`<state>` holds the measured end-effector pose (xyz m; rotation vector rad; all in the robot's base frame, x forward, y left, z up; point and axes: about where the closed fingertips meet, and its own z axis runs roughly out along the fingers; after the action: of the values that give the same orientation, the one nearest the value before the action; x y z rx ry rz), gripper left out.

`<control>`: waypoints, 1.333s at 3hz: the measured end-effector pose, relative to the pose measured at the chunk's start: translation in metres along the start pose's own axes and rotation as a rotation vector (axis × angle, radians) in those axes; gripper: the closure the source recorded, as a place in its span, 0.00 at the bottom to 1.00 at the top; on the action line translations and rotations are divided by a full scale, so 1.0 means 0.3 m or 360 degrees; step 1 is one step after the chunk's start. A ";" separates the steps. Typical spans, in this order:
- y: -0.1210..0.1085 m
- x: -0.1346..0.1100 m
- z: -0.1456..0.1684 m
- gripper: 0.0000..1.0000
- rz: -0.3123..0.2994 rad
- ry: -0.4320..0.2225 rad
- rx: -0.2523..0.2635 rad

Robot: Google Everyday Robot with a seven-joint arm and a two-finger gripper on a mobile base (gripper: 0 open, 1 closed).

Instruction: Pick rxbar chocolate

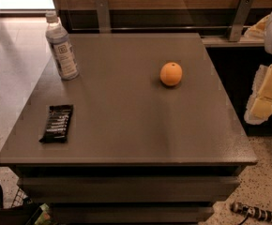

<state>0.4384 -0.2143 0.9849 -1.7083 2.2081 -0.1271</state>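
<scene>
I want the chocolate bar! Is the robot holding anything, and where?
Nothing. The gripper is off at the right edge; the rxbar chocolate lies on the table.

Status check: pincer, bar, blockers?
Pincer at right edge, beyond the grey table. Flat black-wrapped rxbar chocolate lies near-left, untouched. Round orange fruit, clear plastic bottle well apart from it.

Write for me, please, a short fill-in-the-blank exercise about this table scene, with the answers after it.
1. In the picture, the rxbar chocolate lies flat near the ____ edge of the table.
2. The round fruit has the colour ____.
3. The water bottle stands ____ at the far left corner.
4. The gripper hangs beyond the table's ____ edge, far from the bar.

Missing words: left; orange; upright; right.
</scene>
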 end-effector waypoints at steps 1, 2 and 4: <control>0.000 0.000 0.000 0.00 0.0000 0.0000 0.0000; -0.005 -0.018 0.005 0.00 -0.0015 -0.0017 0.0000; -0.014 -0.275 0.143 0.00 -0.0206 -0.0371 -0.0133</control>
<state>0.4739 -0.1310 0.9636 -1.8095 1.9600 0.1283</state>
